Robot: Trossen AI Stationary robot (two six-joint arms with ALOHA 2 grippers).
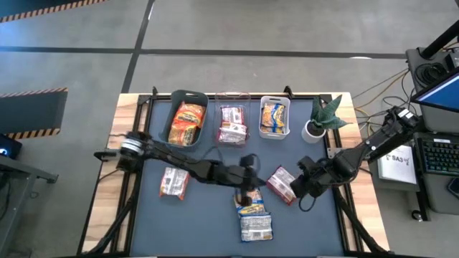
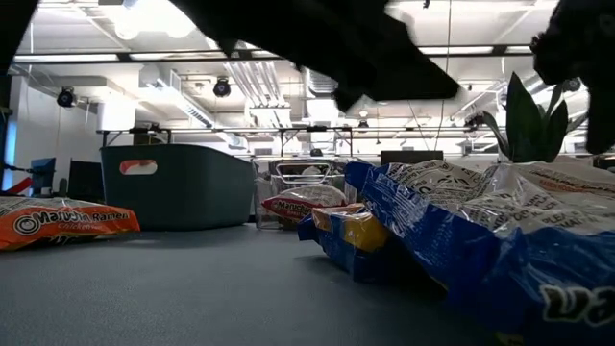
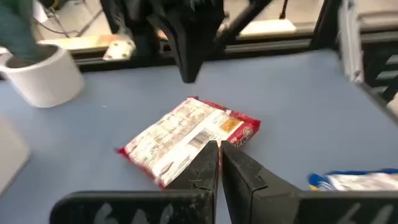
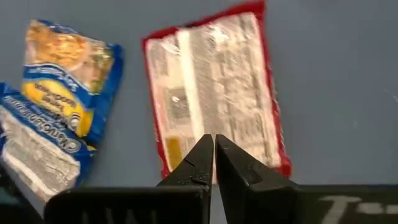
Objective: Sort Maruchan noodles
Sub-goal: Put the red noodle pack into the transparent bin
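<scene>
Right gripper [image 4: 213,140] clenched, empty, above red packet [image 4: 214,87] near table [image 1: 208,215] middle. Left gripper [image 3: 219,147] clenched, empty, just beside same packet. Blue-yellow packets [image 1: 252,215] near front edge; orange packet [image 1: 173,182] left. Three bins [image 1: 188,118] and plant [image 1: 323,118] along back edge.

A wooden-edged table [image 1: 129,107] with a dark blue-grey mat carries three bins along its far edge: a teal bin [image 1: 174,102], a clear bin [image 1: 233,95] and a white bin [image 1: 275,101], with a potted plant [image 1: 320,120] beside them. Loose on the mat lie an orange packet [image 1: 173,182], a red-and-white packet [image 1: 281,183] and two overlapping yellow-and-blue packets [image 1: 254,219].
</scene>
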